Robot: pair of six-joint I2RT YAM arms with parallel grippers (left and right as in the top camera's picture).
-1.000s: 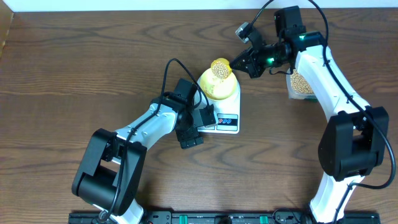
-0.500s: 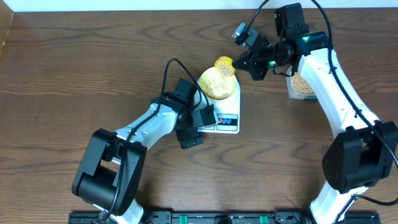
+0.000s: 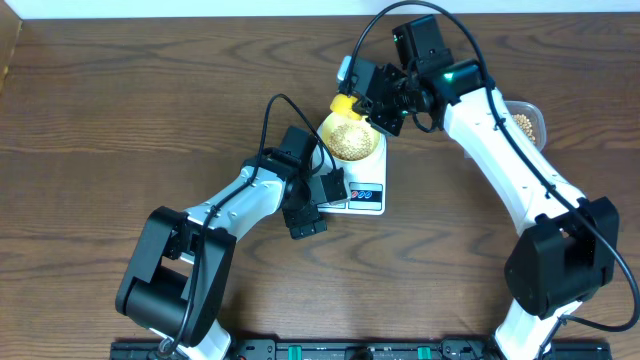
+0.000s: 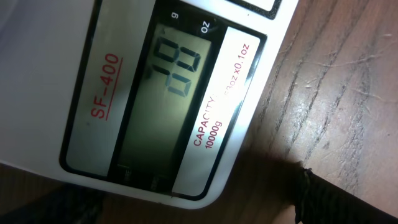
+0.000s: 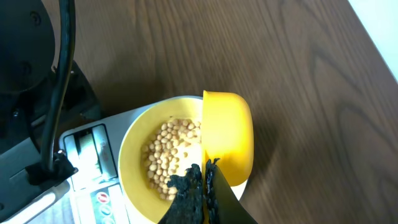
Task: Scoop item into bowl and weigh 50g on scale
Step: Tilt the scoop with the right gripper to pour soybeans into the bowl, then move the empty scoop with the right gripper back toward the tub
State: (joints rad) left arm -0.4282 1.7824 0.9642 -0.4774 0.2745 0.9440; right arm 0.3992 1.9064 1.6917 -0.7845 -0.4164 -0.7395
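The pale yellow bowl (image 3: 350, 141) stands on the white scale (image 3: 366, 196) and holds a heap of tan beans (image 3: 349, 139). In the right wrist view the beans (image 5: 166, 155) lie inside the bowl (image 5: 132, 163), and the bright yellow scoop (image 5: 227, 137) is tipped on its side over the bowl's rim. My right gripper (image 5: 205, 186) is shut on the scoop's handle; overhead it (image 3: 360, 103) hangs just behind the bowl. My left gripper (image 3: 321, 205) stands open at the scale's front left corner. Its camera looks at the scale's display (image 4: 168, 93), which shows lit digits.
A clear plastic tub (image 3: 524, 122) with more beans stands at the back right, beside my right arm. The left arm's cable (image 3: 270, 120) loops up over the table left of the bowl. Bare wooden tabletop surrounds the scale.
My right gripper has swung left with the scoop and turned it over the bowl; the beans now lie in the bowl. The tub has stayed in view. The left arm has not moved.
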